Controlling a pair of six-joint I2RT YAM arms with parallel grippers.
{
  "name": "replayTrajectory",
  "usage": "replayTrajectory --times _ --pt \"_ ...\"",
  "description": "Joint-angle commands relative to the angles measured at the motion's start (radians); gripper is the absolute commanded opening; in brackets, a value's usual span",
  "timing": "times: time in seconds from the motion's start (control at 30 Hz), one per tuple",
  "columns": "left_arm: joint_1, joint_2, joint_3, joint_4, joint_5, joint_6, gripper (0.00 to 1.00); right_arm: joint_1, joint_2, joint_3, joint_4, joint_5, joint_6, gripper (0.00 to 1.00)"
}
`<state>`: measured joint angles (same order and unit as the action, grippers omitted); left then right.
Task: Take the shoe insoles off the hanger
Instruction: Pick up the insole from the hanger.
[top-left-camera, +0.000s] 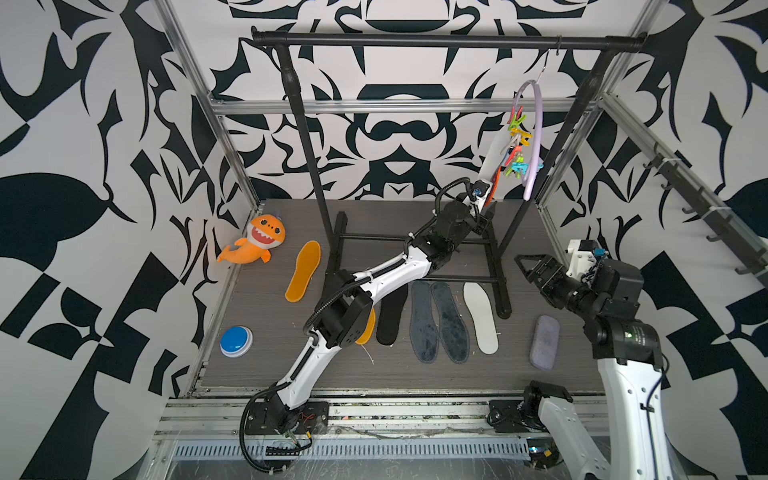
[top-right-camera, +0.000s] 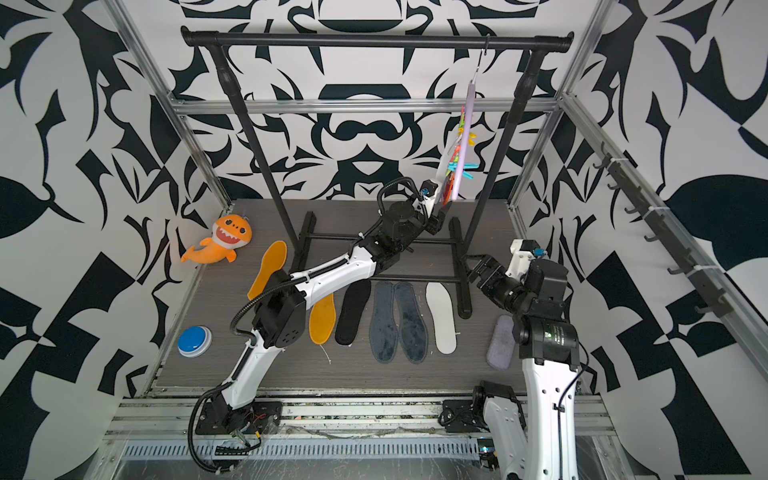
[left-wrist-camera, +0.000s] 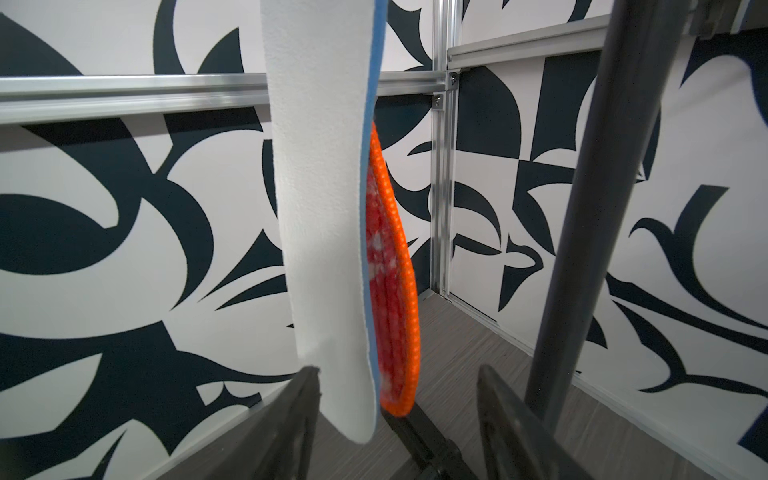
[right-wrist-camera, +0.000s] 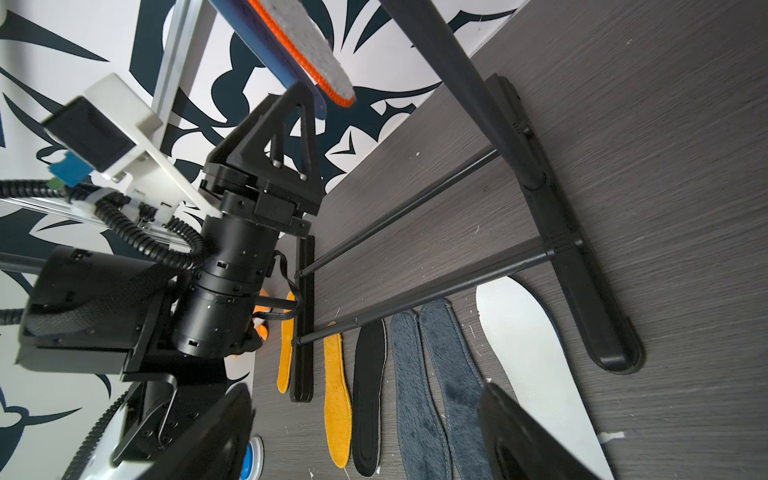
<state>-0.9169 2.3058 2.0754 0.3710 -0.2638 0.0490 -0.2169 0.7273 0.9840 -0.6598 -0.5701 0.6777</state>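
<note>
Insole (left-wrist-camera: 320, 208), white, hangs between spread jaws of left hand (left-wrist-camera: 397, 370); right hand (right-wrist-camera: 365, 388) spread, empty

No word, number or brand can be read in any view. No lettering is made out on the shoe insoles (top-left-camera: 480, 318) or the hanger (top-left-camera: 539, 133). A small green mark is seen on the right arm's black joint housing (top-left-camera: 628, 337) in both top views; it is possibly a logo, but too small to be read.
</note>
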Motion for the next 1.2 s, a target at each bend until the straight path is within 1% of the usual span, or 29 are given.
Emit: replayTrajectory --times 0.0,0.2,0.3,0.37,0.57,0.73,0.9,1.03,1.17 --pt "-0.002 0.036 0.044 -0.046 -0.061 0.005 0.59 -0.003 -0.007 -0.002 0.057 -0.03 0.003 0.87" --pt "-0.003 0.054 0.062 -0.043 -0.093 0.017 0.5 -0.003 -0.014 -0.013 0.06 -0.034 0.009 0.87" --pt "-0.003 0.072 0.095 -0.055 -0.096 0.029 0.44 -0.003 -0.018 -0.018 0.064 -0.037 0.013 0.87" --pt "-0.002 0.09 0.125 -0.065 -0.099 0.037 0.42 -0.004 -0.022 -0.021 0.065 -0.042 0.018 0.87" --pt "-0.001 0.165 0.255 -0.12 -0.095 0.057 0.48 -0.003 -0.026 -0.026 0.068 -0.05 0.022 0.87" --pt "-0.002 0.208 0.325 -0.148 -0.093 0.054 0.6 -0.003 -0.022 -0.035 0.073 -0.058 0.026 0.87" --pt "-0.002 0.236 0.367 -0.174 -0.134 0.059 0.6 -0.004 -0.019 -0.048 0.09 -0.069 0.041 0.87" --pt "0.001 0.24 0.37 -0.16 -0.153 0.061 0.54 -0.003 -0.024 -0.05 0.089 -0.07 0.043 0.87" --pt "0.003 0.238 0.366 -0.135 -0.13 0.07 0.43 -0.003 -0.028 -0.052 0.089 -0.071 0.047 0.87"
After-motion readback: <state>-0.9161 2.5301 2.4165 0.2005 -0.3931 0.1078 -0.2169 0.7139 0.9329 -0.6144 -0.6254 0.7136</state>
